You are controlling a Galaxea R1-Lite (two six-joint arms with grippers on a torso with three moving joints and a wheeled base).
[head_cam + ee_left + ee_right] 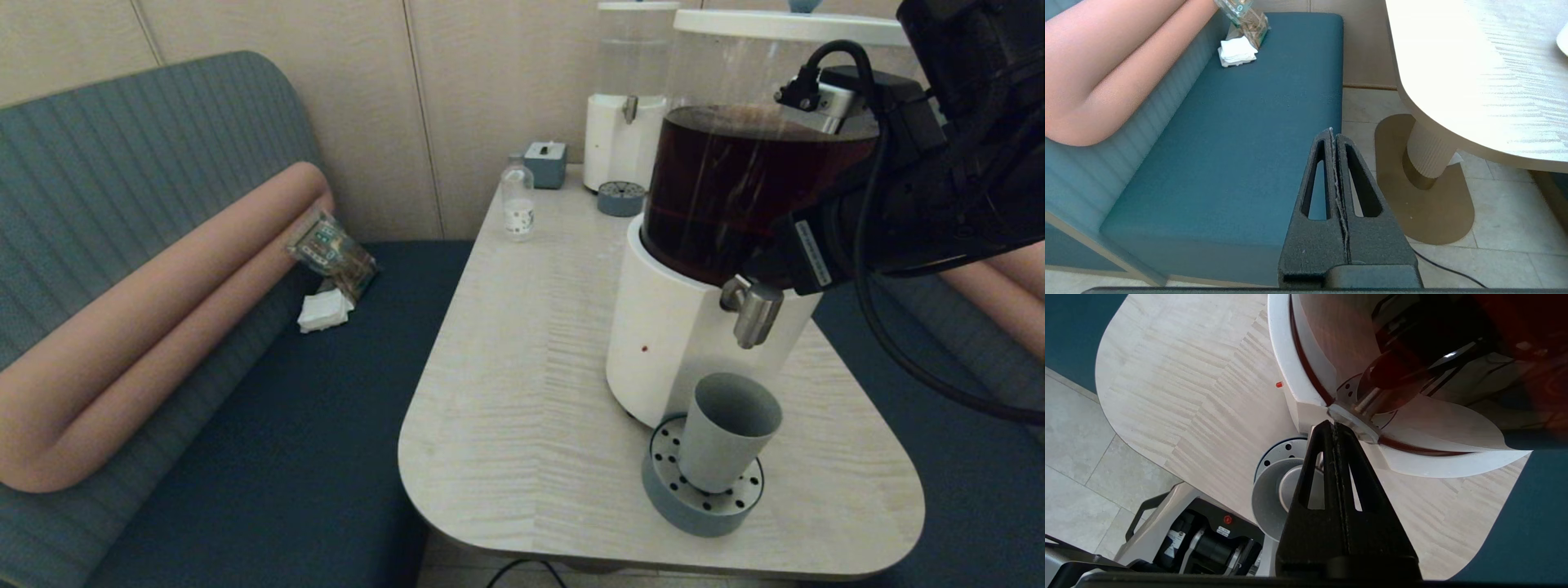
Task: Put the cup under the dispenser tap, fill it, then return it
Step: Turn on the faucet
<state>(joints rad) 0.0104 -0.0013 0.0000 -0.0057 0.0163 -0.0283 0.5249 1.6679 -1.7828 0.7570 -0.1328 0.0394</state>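
Note:
The grey-blue cup (pixel 727 441) stands upright on the round perforated drip tray (pixel 663 498), directly below the brushed-metal dispenser tap (pixel 755 314) on the white base (pixel 669 327). No liquid shows in the cup (pixel 1267 498), and nothing runs from the tap. My right gripper (pixel 1334 424) is shut with nothing in it. Its tip rests against the metal piece (pixel 1353 424) at the top of the tap. In the head view the right gripper (pixel 755 276) sits just above the tap, beside the dark liquid tank. My left gripper (pixel 1334 132) is shut and parked low, off the table's left side.
A small clear bottle (pixel 518 200), a grey box (pixel 545 163), a second dispenser (pixel 624 139) and its drip tray (pixel 620 198) stand at the table's back. The blue bench (pixel 245 408) lies left. The table's pedestal (pixel 1429 151) is near the left gripper.

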